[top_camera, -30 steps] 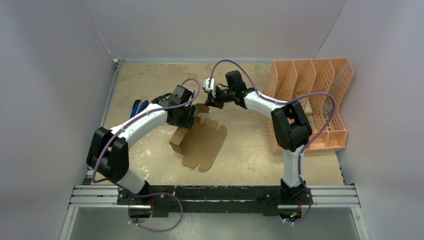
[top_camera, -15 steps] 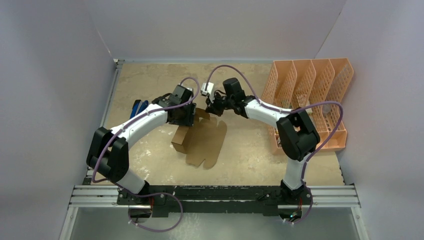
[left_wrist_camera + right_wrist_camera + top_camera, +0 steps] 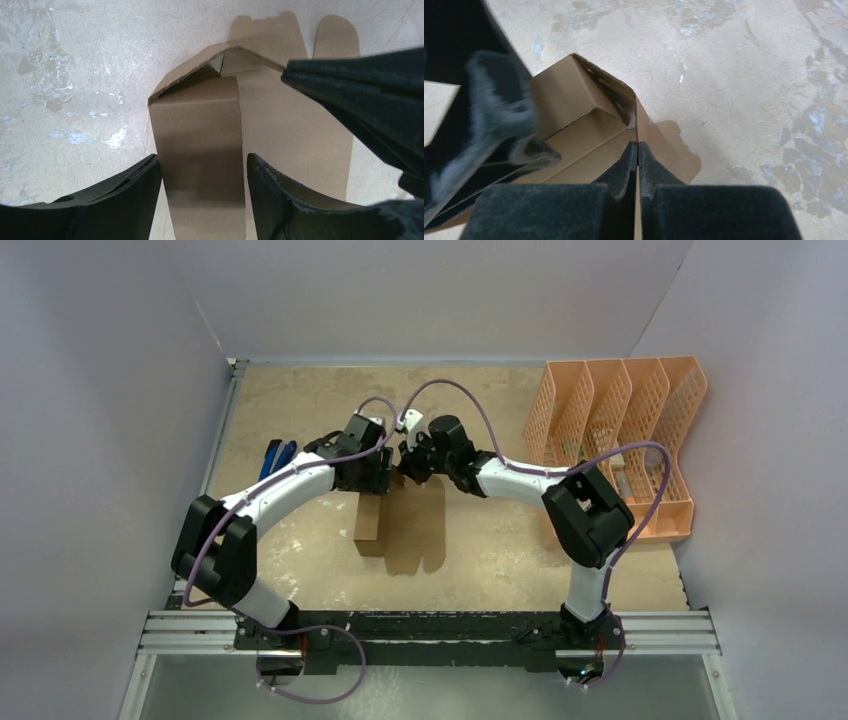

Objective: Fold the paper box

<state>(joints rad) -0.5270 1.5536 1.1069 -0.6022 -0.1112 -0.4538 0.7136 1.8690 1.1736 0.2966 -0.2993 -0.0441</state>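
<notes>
The brown paper box (image 3: 415, 530) lies partly folded mid-table, one long side folded into a raised wall (image 3: 369, 525). That wall (image 3: 200, 125) runs between my left gripper's (image 3: 202, 170) fingers, which stand at its two sides at the far end. My right gripper (image 3: 638, 145) is shut on the thin edge of an upright end flap (image 3: 636, 120), right beside the left gripper (image 3: 372, 480). In the left wrist view the right gripper's black finger (image 3: 360, 100) enters from the right and meets the raised flap. The top view shows the right gripper (image 3: 407, 468) at the box's far end.
A peach-orange perforated file organizer (image 3: 620, 440) stands at the right edge of the table. A blue-handled tool (image 3: 273, 455) lies left of the left arm. White walls close in the table on the left, back and right.
The right gripper has moved toward the near edge, still shut on the end flap. The box has swung round and now lies straight, pointing toward the near edge.
</notes>
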